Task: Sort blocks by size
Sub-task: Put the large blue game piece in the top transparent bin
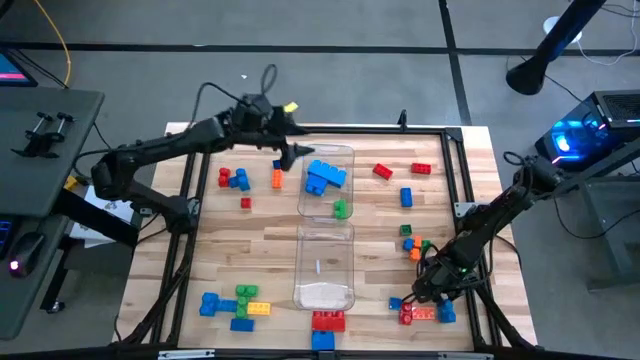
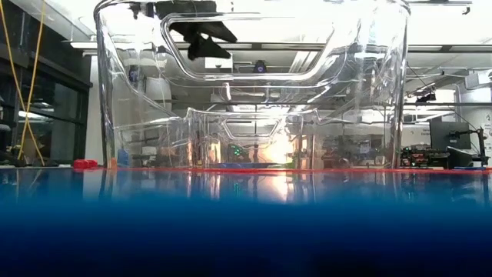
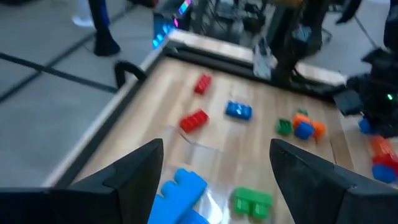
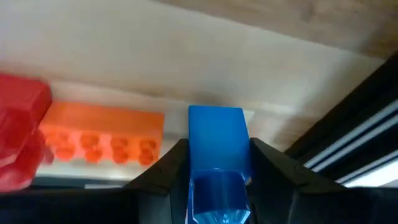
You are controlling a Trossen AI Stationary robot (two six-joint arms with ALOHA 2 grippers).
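A wooden bench [image 1: 260, 255] holds two clear bins in its middle, end to end. The far bin [image 1: 327, 180] contains large blue blocks [image 1: 325, 177] and a green block [image 1: 340, 209]; the near bin [image 1: 323, 265] looks empty. The left gripper [image 1: 292, 152] hovers at the far bin's edge, jaws apart. The right gripper [image 4: 217, 163], low at the near right corner, has its jaws clamped on a blue block [image 4: 216, 144], beside an orange block [image 4: 102, 134] and a red block [image 4: 22, 137]. Other blocks lie scattered either side.

I see two clear bins [image 1: 325, 180] end to end down the middle of my wooden counter [image 1: 270, 250], a black frame [image 1: 462, 170] edging it, grey floor [image 1: 120, 60] around
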